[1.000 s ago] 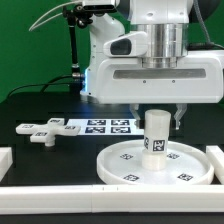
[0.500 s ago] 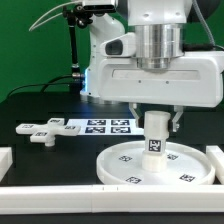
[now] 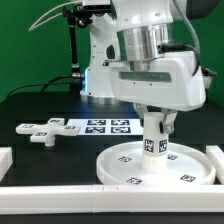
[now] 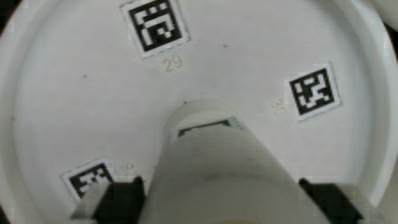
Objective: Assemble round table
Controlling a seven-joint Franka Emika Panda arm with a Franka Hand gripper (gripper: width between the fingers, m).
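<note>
One short cylindrical leg [image 3: 152, 142] stands upright at the centre of the round disc [image 3: 120, 165], its lower end on the disc floor. The jaws are pinched on the upper part of the leg, one finger on each side. In the wrist view both dark pads [image 4: 118, 200] lie against the flanks of the leg [image 4: 222, 165], with the disc [image 4: 107, 90] and its square tags beneath. The disc rests on the black bench [image 3: 30, 105]. The cross-shaped base piece [image 3: 38, 130] lies flat, well apart from the disc, toward the exterior view's left. The marker board [image 3: 100, 125] lies just behind the disc. White border rails [image 3: 60, 192] edge the bench.
</note>
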